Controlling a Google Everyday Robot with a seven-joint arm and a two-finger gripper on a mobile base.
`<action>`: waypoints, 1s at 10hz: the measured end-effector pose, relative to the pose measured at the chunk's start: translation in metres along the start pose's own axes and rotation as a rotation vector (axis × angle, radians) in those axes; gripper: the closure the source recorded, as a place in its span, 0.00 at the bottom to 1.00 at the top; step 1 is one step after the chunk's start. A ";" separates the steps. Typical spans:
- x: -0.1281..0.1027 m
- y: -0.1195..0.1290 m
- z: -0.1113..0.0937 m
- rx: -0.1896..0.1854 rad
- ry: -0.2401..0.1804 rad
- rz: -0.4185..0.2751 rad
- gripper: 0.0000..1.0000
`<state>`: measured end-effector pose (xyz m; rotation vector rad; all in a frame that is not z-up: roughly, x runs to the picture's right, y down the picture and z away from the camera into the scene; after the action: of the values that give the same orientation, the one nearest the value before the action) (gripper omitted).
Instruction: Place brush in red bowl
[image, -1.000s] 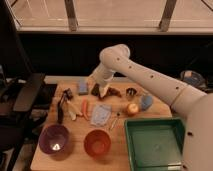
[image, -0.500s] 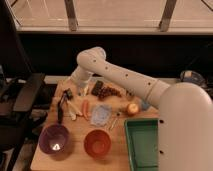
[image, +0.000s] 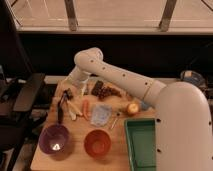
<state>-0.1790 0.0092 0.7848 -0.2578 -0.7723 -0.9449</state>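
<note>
Black and slim, the brush (image: 60, 109) lies on the counter (image: 120, 152) just on the near side of my fingers (image: 70, 91) and slightly to their left. Its length runs away from them toward the purple bowl (image: 54, 140). My fingers hang well above the far left part of the counter, spread wide, with nothing between them that I can see. The brush's far end looks almost under them, but they are too high to touch it.

I judge the step in hand to be the grasp. To do it well, I should turn my wrist so the fingers straddle the brush across its width, then come straight down. Pale sticks (image: 75, 111) lie just right of the brush, so one finger must slip into the gap without catching them. A thin handle may swing once lifted, so I would grip near its middle and rise well clear before travelling.

The red bowl (image: 97, 143) sits well to the near right of my fingers, beside the purple bowl.
</note>
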 end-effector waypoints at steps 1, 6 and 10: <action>0.000 0.000 0.005 -0.005 -0.005 -0.007 0.30; -0.029 -0.038 0.076 -0.007 -0.067 -0.067 0.30; -0.039 -0.025 0.126 -0.032 -0.123 -0.052 0.30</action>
<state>-0.2730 0.0845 0.8446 -0.3272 -0.8808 -0.9982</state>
